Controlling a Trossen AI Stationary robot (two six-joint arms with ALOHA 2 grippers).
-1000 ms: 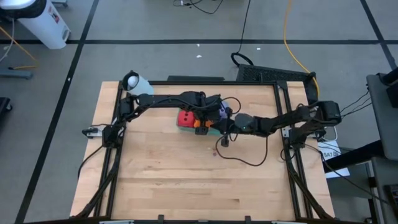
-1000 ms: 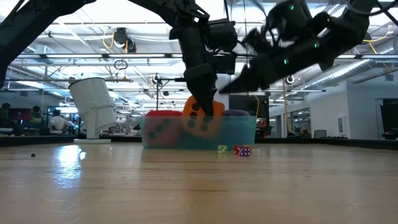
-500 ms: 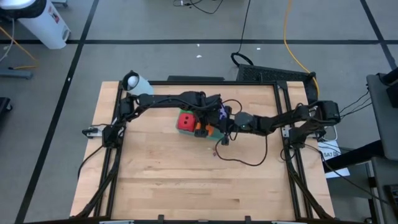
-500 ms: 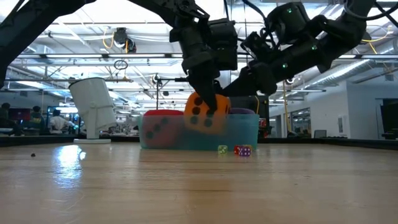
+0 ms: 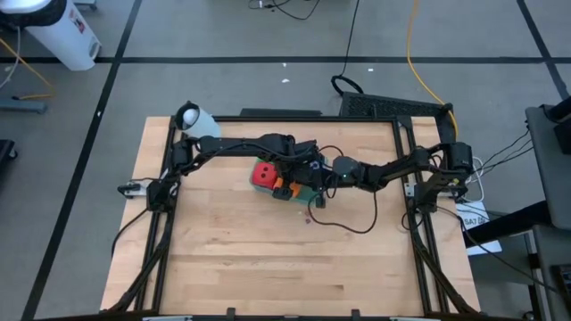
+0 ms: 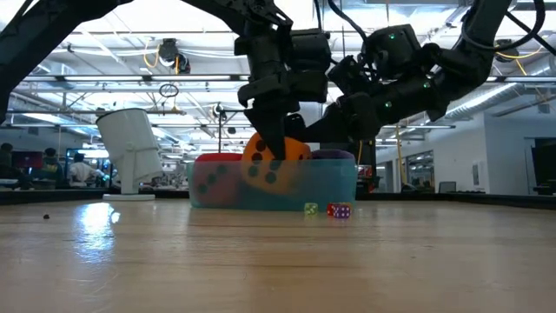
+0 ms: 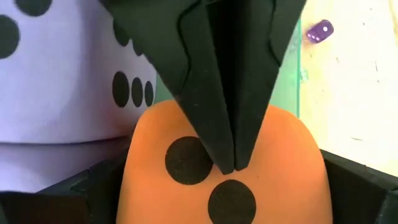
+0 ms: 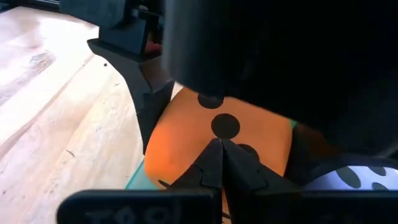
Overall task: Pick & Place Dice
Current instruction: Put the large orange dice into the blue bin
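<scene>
A teal see-through tub (image 6: 340, 188) stands mid-table. It holds a red die (image 6: 217, 176), a purple die (image 7: 56, 81) and an orange die (image 6: 276, 167), which sits tilted with its top above the rim. My left gripper (image 6: 271, 155) comes down from above and is open around the orange die (image 7: 186, 162). My right gripper (image 8: 221, 155) is shut and reaches in from the table's right, slanting down, with its tips against the same die. A tiny green die lies on the wood in front of the tub. My left gripper has the orange die between its open fingers (image 7: 62, 193), which point steeply down. The die is tilted, with its lower part inside the tub. My right gripper's shut tips (image 7: 233, 167) touch the die's upward pip face (image 8: 225, 127), slanting down from the table's right.
Two tiny dice (image 6: 310, 209) (image 6: 339, 209) lie on the wood just in front of the tub, and a small purple one (image 7: 318, 31) lies beside it. A white cylinder (image 5: 198, 119) stands at the table's far left corner. A loose cable (image 5: 352, 227) trails across the table.
My right gripper has come down and toward the table's left, onto the orange die. My left gripper has rolled about its own line while staying in place. The orange die has turned, and in the last half second it has sunk lower into the tub.
</scene>
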